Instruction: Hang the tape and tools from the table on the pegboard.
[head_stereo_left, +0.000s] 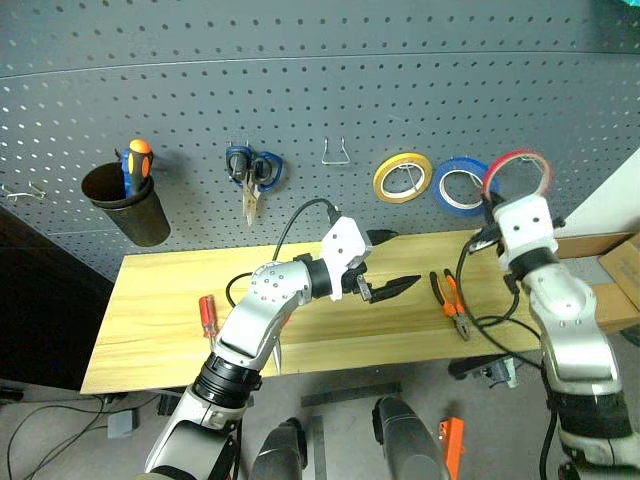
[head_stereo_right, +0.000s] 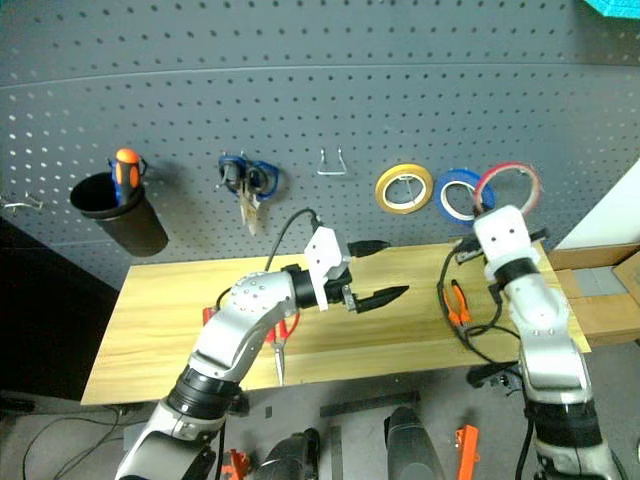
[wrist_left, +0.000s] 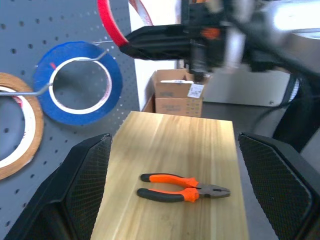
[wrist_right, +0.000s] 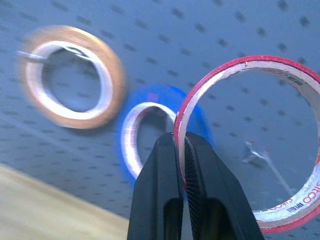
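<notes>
Your right gripper (wrist_right: 181, 145) pinches the red tape (head_stereo_left: 517, 174) by its rim, fingers pressed together on the thin band, and holds it up in front of the pegboard (head_stereo_left: 300, 90). The ring stands just beside the blue roll (head_stereo_left: 463, 186) and partly overlaps it in the head view. In the right wrist view you see a bare metal hook (wrist_right: 265, 159) through the hole of the red tape; I cannot tell if the ring touches it. The yellow roll (head_stereo_left: 402, 177) hangs on the far side of the blue roll from the tape.

Your left gripper (head_stereo_left: 387, 262) has its jaws spread wide and holds nothing. It hovers over the table (head_stereo_left: 160, 330), pointing toward the pliers (head_stereo_left: 450, 303), which lie flat on the wood below the blue roll, near the right arm's cable.

Further from the blue roll, past the yellow roll, you find an empty hook (head_stereo_left: 336, 152), then the blue scissors (head_stereo_left: 251, 175), then a black cup (head_stereo_left: 130, 207) with an orange-and-blue screwdriver (head_stereo_left: 136, 162) inside.

The red screwdriver (head_stereo_left: 208, 314) lies on the table beside the left arm. The red scissors (head_stereo_right: 281, 345) lie there too, mostly hidden under that arm. A cardboard box (wrist_left: 176, 93) stands beyond the table end, on the side of the blue roll.
</notes>
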